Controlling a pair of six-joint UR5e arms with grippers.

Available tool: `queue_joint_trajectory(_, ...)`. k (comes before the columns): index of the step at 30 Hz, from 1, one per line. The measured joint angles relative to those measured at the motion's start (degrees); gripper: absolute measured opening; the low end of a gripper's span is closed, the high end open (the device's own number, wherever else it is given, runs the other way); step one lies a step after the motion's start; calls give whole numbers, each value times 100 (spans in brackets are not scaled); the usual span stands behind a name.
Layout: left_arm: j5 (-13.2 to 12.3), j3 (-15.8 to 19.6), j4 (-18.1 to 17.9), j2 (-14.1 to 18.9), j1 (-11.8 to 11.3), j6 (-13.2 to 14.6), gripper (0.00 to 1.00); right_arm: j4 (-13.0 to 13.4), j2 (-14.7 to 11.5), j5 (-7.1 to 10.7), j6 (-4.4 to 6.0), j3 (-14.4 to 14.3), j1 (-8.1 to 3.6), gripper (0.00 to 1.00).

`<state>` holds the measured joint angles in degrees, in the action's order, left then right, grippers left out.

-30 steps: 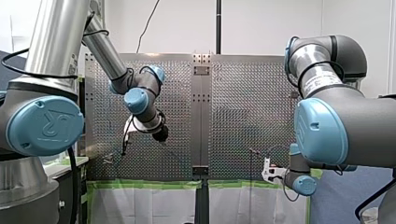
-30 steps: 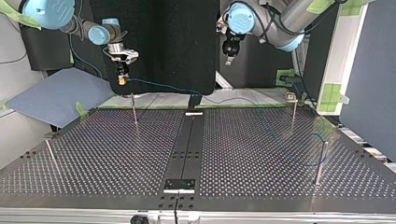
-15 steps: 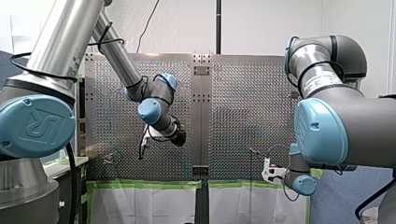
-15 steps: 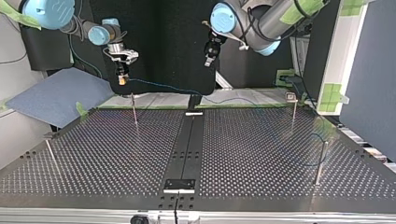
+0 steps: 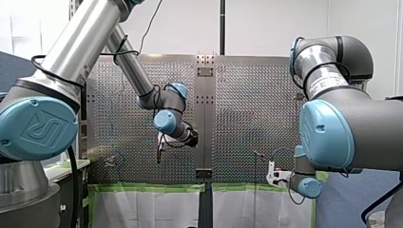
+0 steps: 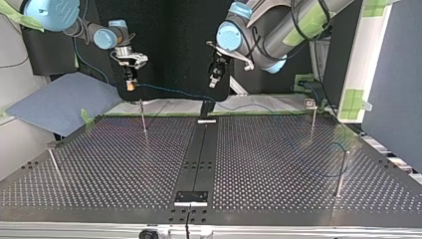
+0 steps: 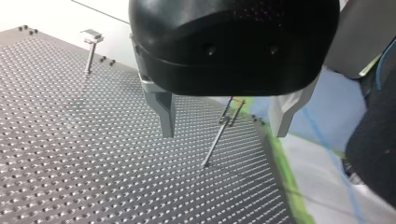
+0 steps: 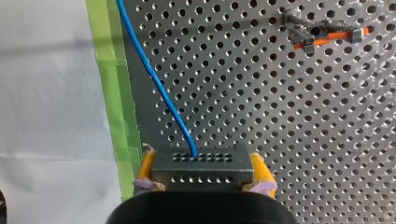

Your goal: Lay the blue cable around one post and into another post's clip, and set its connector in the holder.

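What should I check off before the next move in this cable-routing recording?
1. Grip: right pincer shut on connector: ok.
2. Free arm: left pincer open and empty: ok.
3. Lead-out: blue cable leaves connector without a kink: ok.
4. Routing: blue cable around post at the top view's right: cannot tell.
5. Placement: connector set down: not ok, held in the air.
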<state>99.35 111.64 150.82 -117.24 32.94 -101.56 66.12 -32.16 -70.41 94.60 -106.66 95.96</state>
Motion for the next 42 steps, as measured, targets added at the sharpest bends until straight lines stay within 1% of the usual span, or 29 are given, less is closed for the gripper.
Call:
queue_joint_trajectory(4,7,-207,-207,-207,-35,17,100,-3,-1,-1,-1,10,-1,0)
queue_joint_trajectory(8,3,-304,-383,-383,-46,36,100,-8,0,-3,-1,15,1,0)
queue_joint_trajectory(20,-34,-398,-985,-987,-66,-223,100,-15,2,-2,-1,18,2,0)
queue_joint_trajectory(29,-43,-641,-1405,-1399,-64,-328,100,-19,2,-5,-1,19,4,0)
queue_joint_trajectory(34,-44,-664,-1659,-1487,-71,-336,100,-16,2,-7,-1,19,1,0)
queue_joint_trajectory(42,-44,-669,-2046,-1496,-75,-337,100,-26,3,-4,-1,19,1,0)
